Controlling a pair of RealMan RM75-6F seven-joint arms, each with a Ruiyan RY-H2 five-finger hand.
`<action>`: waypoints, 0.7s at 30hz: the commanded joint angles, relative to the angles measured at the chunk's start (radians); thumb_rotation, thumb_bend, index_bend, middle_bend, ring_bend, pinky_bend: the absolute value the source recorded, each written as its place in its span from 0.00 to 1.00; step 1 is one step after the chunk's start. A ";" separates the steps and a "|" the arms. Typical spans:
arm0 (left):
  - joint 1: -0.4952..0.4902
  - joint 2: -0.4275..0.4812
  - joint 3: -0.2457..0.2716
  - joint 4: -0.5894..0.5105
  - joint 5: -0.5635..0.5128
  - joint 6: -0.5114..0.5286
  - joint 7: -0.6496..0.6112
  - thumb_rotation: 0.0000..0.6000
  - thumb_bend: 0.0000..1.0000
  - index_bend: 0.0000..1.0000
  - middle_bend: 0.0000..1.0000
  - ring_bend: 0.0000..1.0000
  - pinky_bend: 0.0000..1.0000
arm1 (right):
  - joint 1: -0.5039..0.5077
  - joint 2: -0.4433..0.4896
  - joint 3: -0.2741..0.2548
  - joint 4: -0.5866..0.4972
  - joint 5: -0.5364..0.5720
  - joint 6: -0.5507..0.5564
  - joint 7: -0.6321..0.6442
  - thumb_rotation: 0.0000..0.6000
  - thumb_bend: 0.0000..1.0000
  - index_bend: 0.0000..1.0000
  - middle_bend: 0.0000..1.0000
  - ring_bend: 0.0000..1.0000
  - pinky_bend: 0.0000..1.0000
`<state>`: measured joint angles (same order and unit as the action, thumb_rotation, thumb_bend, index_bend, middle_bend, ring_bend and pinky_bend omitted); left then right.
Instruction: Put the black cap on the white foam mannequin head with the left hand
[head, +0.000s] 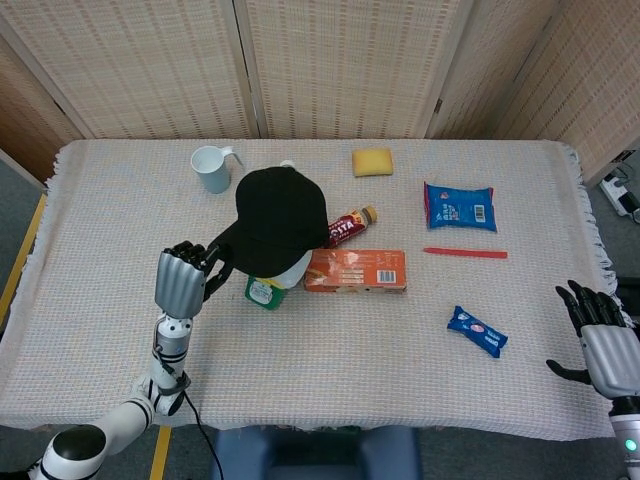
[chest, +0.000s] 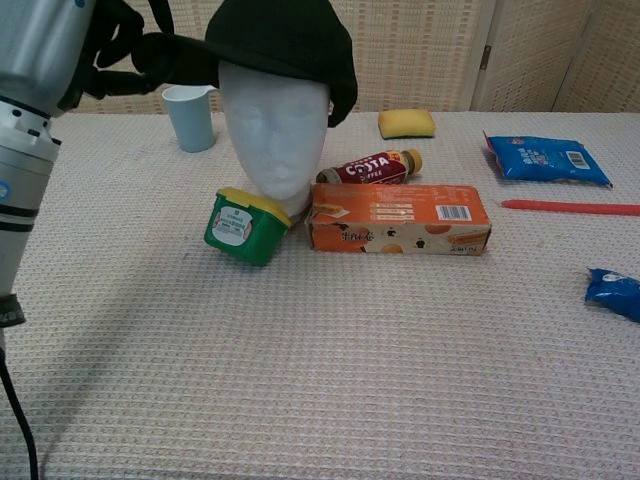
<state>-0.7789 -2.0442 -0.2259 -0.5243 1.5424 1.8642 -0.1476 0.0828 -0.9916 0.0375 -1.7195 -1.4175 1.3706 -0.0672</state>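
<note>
Head view shows the black cap (head: 278, 220) sitting over the top of the white foam mannequin head (head: 291, 268), covering nearly all of it from above; only a sliver of white shows below the crown. The left hand (head: 182, 280) is just beside it, fingers closed on the cap's brim. In the chest view the crown covers the mannequin's skull down to about the forehead, the face (chest: 275, 140) is clear below it, and the brim juts out toward the left hand (chest: 60, 45), which grips it at the upper left of the frame.

Judging by this, the placing is mostly done: the cap is on the head, and what is left is to let go of the brim and draw the arm away without dragging the cap off. The cap looks somewhat skewed, its brim turned to the side of the face, so it may want a small settling push before release.

The right hand (head: 608, 345) hangs off the far right edge of the tabletop (head: 400, 340), fingers spread and holding nothing. A green tub (chest: 242, 225) with a yellow lid leans against the mannequin's base, touching it, beside an orange biscuit box (chest: 398, 218).
</note>
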 joint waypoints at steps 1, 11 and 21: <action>0.026 -0.015 0.030 0.013 0.017 0.002 -0.006 1.00 0.58 0.69 1.00 0.99 1.00 | 0.000 -0.001 -0.001 -0.001 -0.002 0.000 -0.001 1.00 0.06 0.00 0.00 0.00 0.00; 0.101 0.039 0.064 -0.107 0.000 -0.073 0.038 1.00 0.20 0.13 1.00 0.98 1.00 | -0.003 -0.001 -0.006 -0.005 -0.013 0.006 -0.006 1.00 0.06 0.00 0.00 0.00 0.00; 0.350 0.499 0.251 -0.765 -0.048 -0.198 0.184 1.00 0.09 0.00 0.96 0.85 1.00 | -0.005 0.002 -0.010 -0.009 -0.023 0.009 -0.002 1.00 0.06 0.00 0.00 0.00 0.00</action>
<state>-0.5520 -1.7629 -0.0749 -1.0477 1.5272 1.7381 -0.0390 0.0777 -0.9893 0.0277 -1.7286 -1.4403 1.3796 -0.0687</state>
